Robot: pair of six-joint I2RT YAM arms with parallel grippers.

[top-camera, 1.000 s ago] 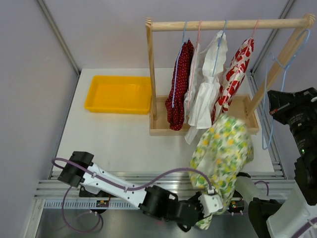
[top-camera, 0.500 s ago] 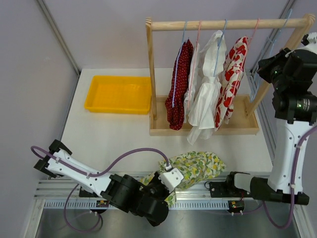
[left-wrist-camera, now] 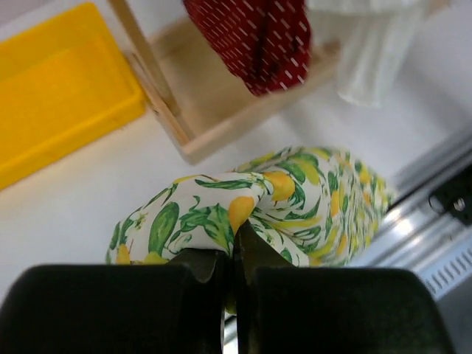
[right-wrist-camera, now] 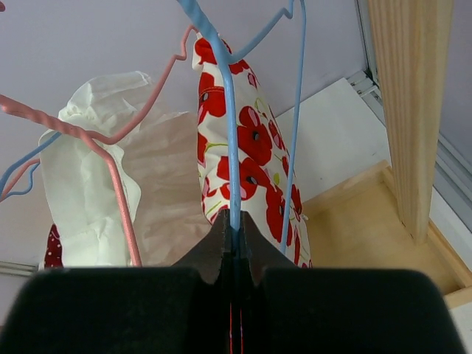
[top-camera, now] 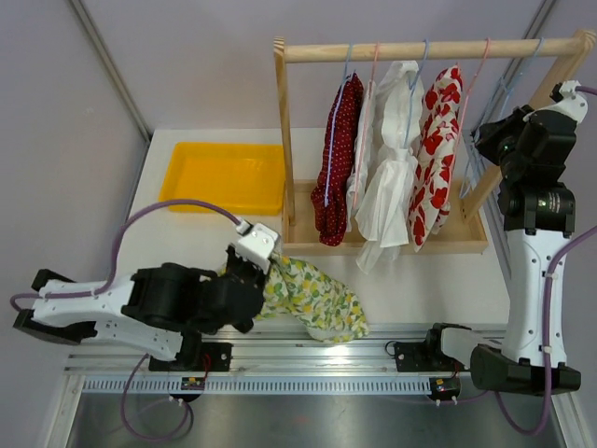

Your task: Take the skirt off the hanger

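Swinging leftward since a second ago, the left gripper (left-wrist-camera: 230, 254) is pinching a fold of the lemon-print skirt (top-camera: 312, 297) between closed jaws. The fabric is now trailing across the white table (top-camera: 187, 252) in front of the wooden rack (top-camera: 429, 46) rather than dangling at the front right. Meanwhile the right gripper (right-wrist-camera: 234, 237) has come down near the rack and is clamping the bare blue hanger (right-wrist-camera: 226, 110) beside the poppy-print garment (right-wrist-camera: 254, 158). Separation is looking done. What is remaining, I judge, is releasing the skirt and settling the hanger.
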